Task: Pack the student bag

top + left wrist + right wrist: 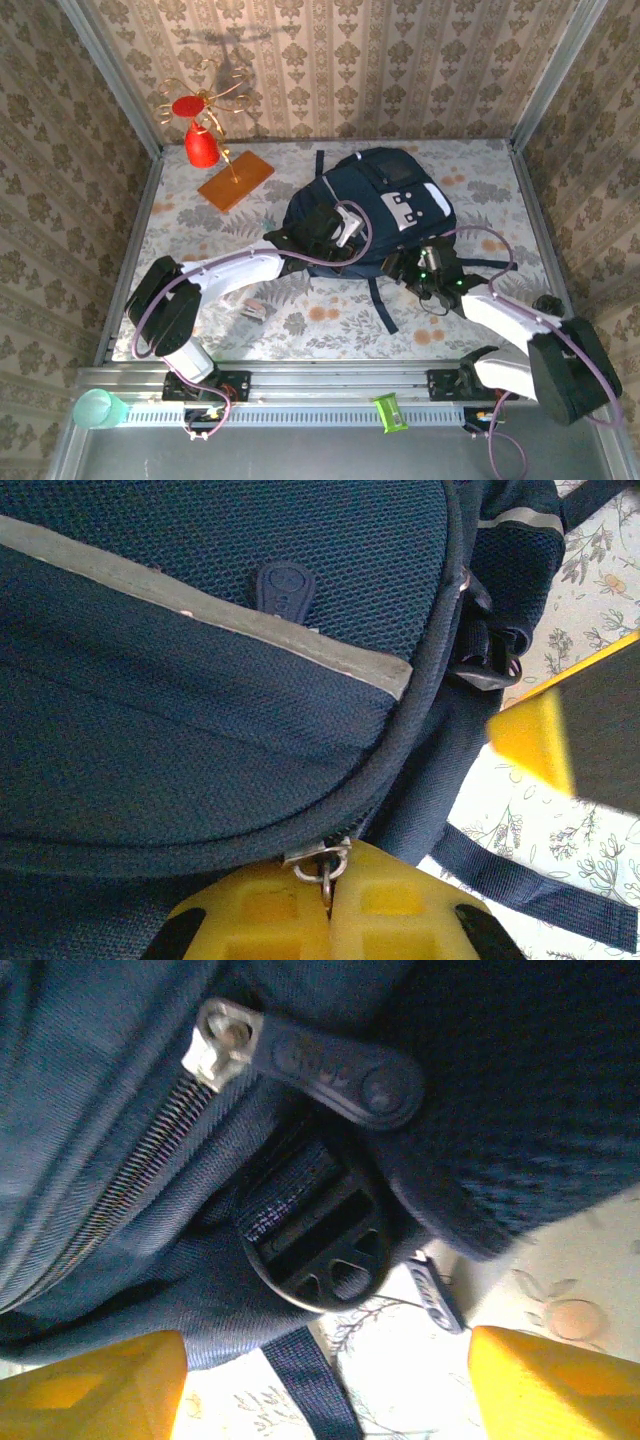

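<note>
The zip ring (pixel 323 864) of the bag (pixel 200 690) is clenched in the left pincer (pixel 328 882), likely for pulling; the right pincer (pixel 325 1385) is held released, gripping nothing.

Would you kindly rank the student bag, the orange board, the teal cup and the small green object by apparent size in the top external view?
Largest to smallest:
1. student bag
2. orange board
3. teal cup
4. small green object

The student bag (pixel 385 195) lies mid-frame on the tabletop (pixel 480 320), a board (pixel 236 180) to its upper left, and a cup (pixel 96 408) sits beyond the tabletop's near edge, lower left.
</note>
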You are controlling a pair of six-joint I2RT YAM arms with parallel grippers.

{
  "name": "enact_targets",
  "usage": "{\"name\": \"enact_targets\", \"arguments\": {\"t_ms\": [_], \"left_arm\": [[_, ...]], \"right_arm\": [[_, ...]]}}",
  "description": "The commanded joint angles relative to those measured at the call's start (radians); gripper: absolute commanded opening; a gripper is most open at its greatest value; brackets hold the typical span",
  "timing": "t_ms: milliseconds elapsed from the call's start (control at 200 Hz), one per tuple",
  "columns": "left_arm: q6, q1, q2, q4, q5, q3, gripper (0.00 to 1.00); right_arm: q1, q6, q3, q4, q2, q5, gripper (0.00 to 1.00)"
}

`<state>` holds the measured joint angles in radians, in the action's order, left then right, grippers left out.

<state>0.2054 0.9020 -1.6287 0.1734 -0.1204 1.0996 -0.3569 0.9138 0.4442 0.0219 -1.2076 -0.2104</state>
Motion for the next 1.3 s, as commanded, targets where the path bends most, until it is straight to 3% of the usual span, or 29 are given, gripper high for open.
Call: {"name": "enact_targets", "arguments": {"t_ms": [0, 205, 345, 505, 785, 1000, 1175, 1295], "left_arm": [[-0.003, 0.008, -0.005, -0.006, -0.038, 0.028, 0.0], [-0.022, 0.008, -0.002, 0.005, -0.035, 0.014, 0.0], [-0.052, -0.007, 0.024, 0.04, -0.006, -0.002, 0.0], [-0.121, -0.047, 0.065, 0.062, 0.013, -0.04, 0.0], [-0.194, -0.12, 0.104, 0.129, 0.044, -0.052, 0.0], [-0.188, -0.135, 0.144, 0.129, -0.011, -0.06, 0.0], [-0.114, -0.081, 0.146, 0.038, -0.07, -0.083, 0.0], [-0.09, -0.058, 0.13, 0.038, -0.025, -0.074, 0.0]], "right_arm": [[-0.02, 0.075, 0.047, 0.131, -0.086, -0.048, 0.74], [-0.02, 0.093, 0.056, 0.231, -0.176, 0.037, 0.61], [0.024, 0.034, 0.033, 0.181, -0.139, 0.127, 0.22], [0.141, -0.042, -0.014, 0.127, -0.061, 0.138, 0.0], [0.344, -0.165, -0.017, -0.001, 0.088, 0.168, 0.0], [0.458, -0.257, 0.146, -0.09, -0.074, 0.035, 0.0], [0.479, -0.239, 0.187, -0.041, -0.215, -0.105, 0.27], [0.461, -0.264, 0.188, -0.109, -0.156, -0.075, 0.46]]}}
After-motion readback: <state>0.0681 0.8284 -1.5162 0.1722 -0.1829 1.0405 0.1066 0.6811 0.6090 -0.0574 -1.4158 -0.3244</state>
